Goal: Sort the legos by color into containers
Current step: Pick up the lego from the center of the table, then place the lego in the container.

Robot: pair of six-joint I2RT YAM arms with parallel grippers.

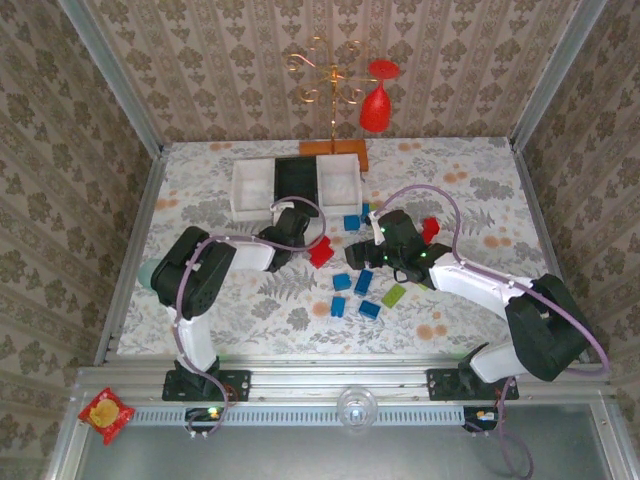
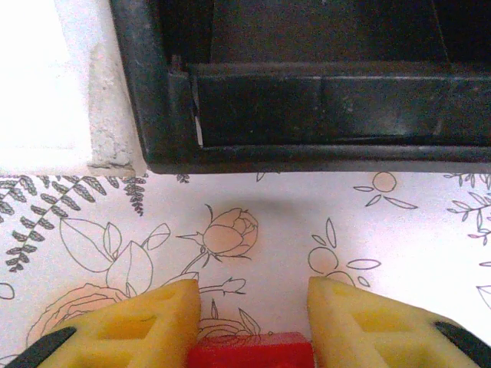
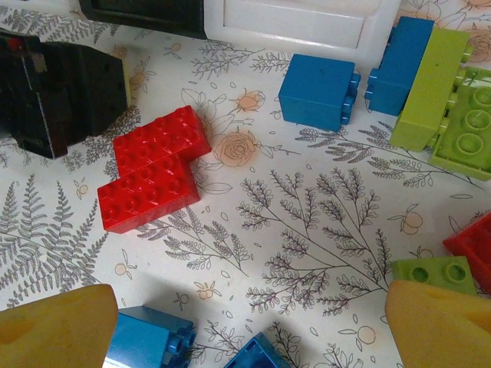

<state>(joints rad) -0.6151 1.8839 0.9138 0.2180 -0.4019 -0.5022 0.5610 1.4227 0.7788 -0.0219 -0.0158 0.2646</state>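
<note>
Between the fingers of my left hand (image 2: 252,290) sits a red lego (image 2: 249,351), long axis across them; whether it is clamped I cannot tell. The black container (image 2: 307,107) lies straight ahead, far side, a white container (image 2: 38,77) left of it. My right hand (image 3: 249,300) hangs spread and empty.

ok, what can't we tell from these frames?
Left wrist view: the red brick by the left gripper is cut by the bottom edge; gripped or not, unclear.
Left wrist view: the white bin is blown out to plain white; the black bin is dark inside and cut by the top edge, contents unreadable.
Right wrist view: two blue bricks are cut by the bottom edge; shape unclear.
</note>
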